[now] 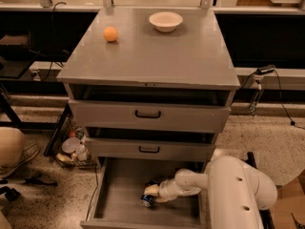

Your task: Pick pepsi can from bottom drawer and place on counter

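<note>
The pepsi can (147,201), dark blue with a silver end, lies on the grey floor of the open bottom drawer (119,204), near its middle front. My gripper (152,192) reaches into the drawer from the right, low over the can and touching or nearly touching its top side. The white arm (238,190) fills the right side of the drawer. The counter (157,56) is the flat grey top of the cabinet above.
An orange ball (110,34) and a white bowl (165,21) sit at the back of the counter. Two upper drawers with black handles (147,114) stand slightly open. Clutter and a wire rack (71,149) are on the floor left of the cabinet.
</note>
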